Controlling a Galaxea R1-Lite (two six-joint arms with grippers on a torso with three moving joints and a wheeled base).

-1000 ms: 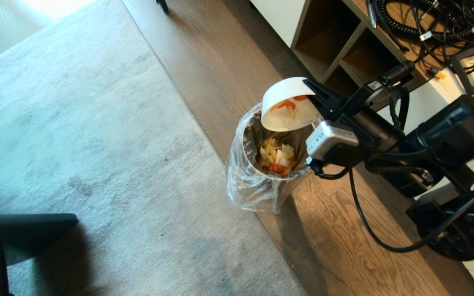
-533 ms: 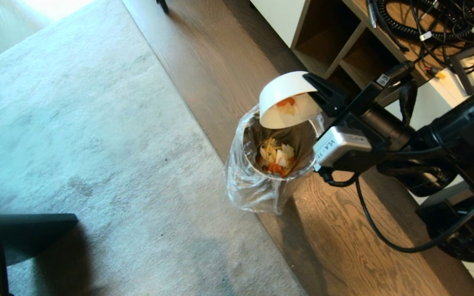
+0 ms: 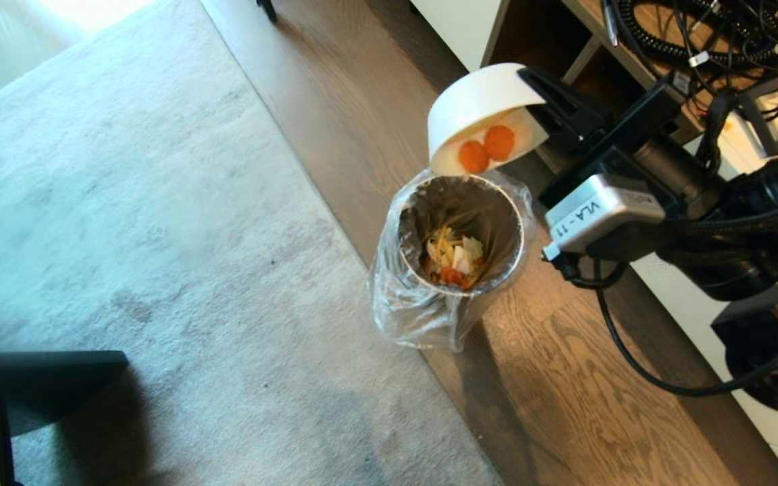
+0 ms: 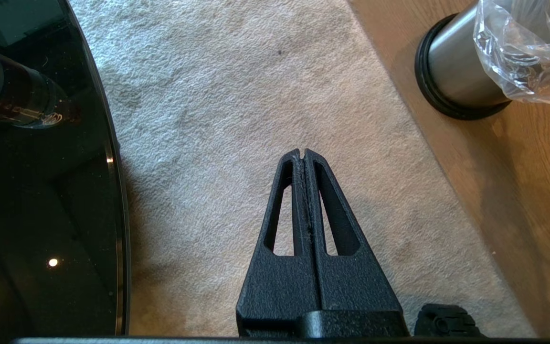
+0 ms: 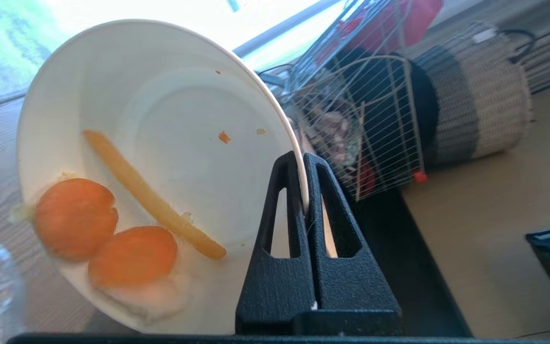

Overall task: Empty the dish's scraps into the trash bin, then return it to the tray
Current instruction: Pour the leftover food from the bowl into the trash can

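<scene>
- The right gripper (image 3: 539, 101) pinches the rim of the dish (image 3: 477, 101), tipped mouth-down at the bin's 12 o'clock edge.
- Two orange slices (image 5: 103, 239) and a yellow strip (image 5: 151, 196) cling inside; shaken loose there, they may miss the bin (image 3: 460, 229) and hit the floor.
- The thin rim grip could slip.
- The left gripper (image 4: 303, 155) hangs clenched and empty.

My right gripper (image 5: 303, 160) is matt, grainy black plastic, pinching the dish (image 5: 160, 119) — smooth, glossy white ceramic. The trash bin (image 4: 451, 71) is brushed metal under a crinkled clear plastic bag (image 3: 402, 304). Rough grey carpet (image 3: 159, 236) meets grained wood floor (image 3: 564, 391).
</scene>
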